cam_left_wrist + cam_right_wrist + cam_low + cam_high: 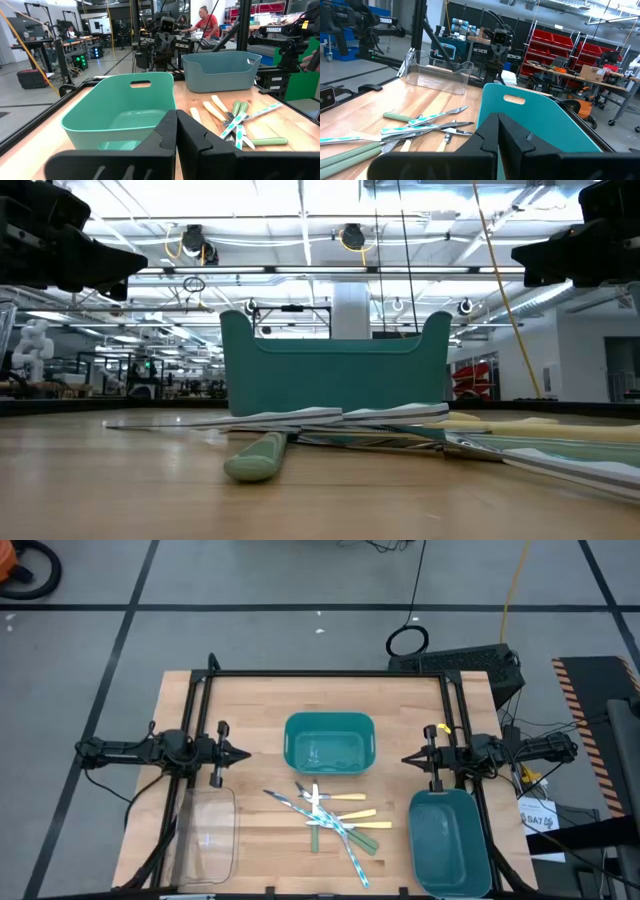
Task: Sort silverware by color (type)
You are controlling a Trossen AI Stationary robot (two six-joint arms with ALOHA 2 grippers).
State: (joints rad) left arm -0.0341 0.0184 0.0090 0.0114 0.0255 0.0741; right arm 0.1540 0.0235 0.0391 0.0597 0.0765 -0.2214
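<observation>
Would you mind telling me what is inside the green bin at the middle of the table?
Nothing shows inside the green bin: the high view sees its bare floor, and the silverware lies outside on the table. In the left wrist view, the left gripper covers part of the bin's near wall.

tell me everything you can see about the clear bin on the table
The clear bin is a transparent, plastic-looking rectangular container with rounded corners and a dipped handle cutout in an end wall. It stands upright on the wooden table, at its front corner on the left arm's side, just below the left gripper. It looks empty; the wood shows through it. Nothing touches it but the table, and the silverware pile lies apart from it.
</observation>
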